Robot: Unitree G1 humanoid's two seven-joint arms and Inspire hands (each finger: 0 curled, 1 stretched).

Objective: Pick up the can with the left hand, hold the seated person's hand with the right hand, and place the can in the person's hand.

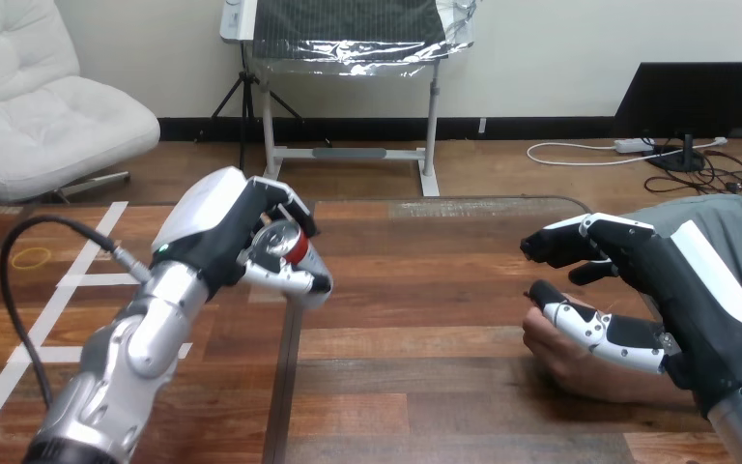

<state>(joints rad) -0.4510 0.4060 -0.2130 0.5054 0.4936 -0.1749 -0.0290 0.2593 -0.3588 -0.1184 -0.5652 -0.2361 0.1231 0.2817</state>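
The small red-and-grey metal can (285,246) with a silver top is in the robot's left hand (220,228), lifted clear of the brown wooden plank table (425,319). It hangs over the table's far part, left of the middle and near the far edge. The can is tipped on its side, so its round silver top faces back toward the camera and its red-banded grey body points away to the right. The left hand is closed on it: black-and-white fingers (288,279) wrap under and round the can, and the white-shelled back of the hand sits above and to the left. The silver left forearm (126,358) rises to it from the table's near left corner.

Well apart from the can, at the table's right edge, the person's hand (580,365) rests on the wood with its knuckles toward the table's middle. The robot's right hand (681,290) is over it, coming in from the near right corner. This hand is unclenched: its fingers (565,244) are loosely bent and reach toward the table's middle above the person's hand, with bare table showing in the gap between them and the thumb. The thumb lies across the top of the person's hand; whether it presses on it cannot be told.

On the table's left part, strips of white tape (77,280) are stuck flat to the wood. A thin yellow ring (31,257) lies near the left edge.
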